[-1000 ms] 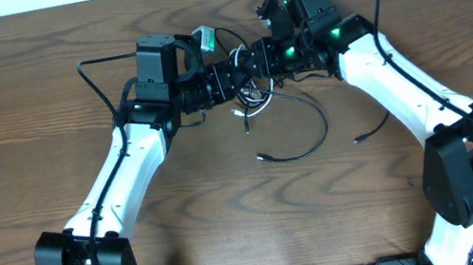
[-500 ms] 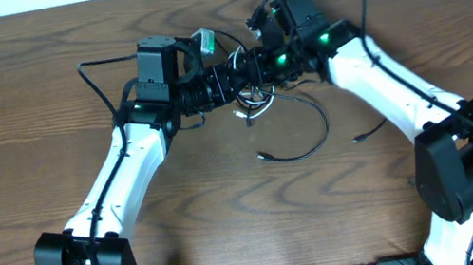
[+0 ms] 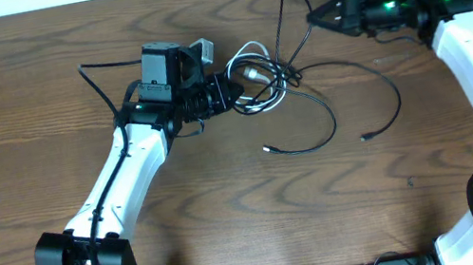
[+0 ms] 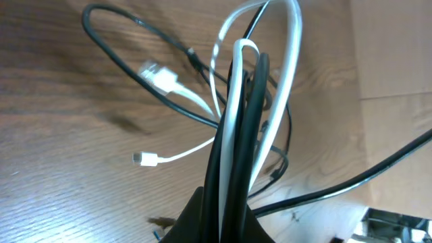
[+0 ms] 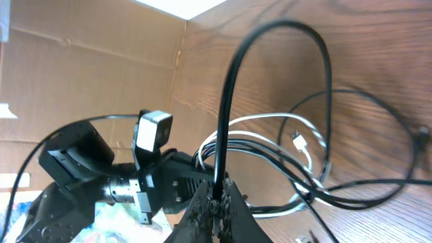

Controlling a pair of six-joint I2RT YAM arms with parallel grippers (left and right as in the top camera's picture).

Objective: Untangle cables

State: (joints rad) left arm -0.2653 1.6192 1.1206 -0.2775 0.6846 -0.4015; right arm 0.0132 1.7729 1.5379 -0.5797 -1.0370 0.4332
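We see the cables [image 3: 278, 82] bunched just above the middle of the table [image 3: 13, 122], toward twelve o'clock, with loose black ends trailing out toward five o'clock. The left gripper [image 3: 231, 88] sits at nine o'clock of the bunch, its jaws clamped on a white loop [image 4: 233, 101] and the black strands running up beside it. The right gripper [image 3: 315, 16] stands off at two o'clock, jaws pinched on one black cord [image 5: 228, 101] that arches back to the bunch.
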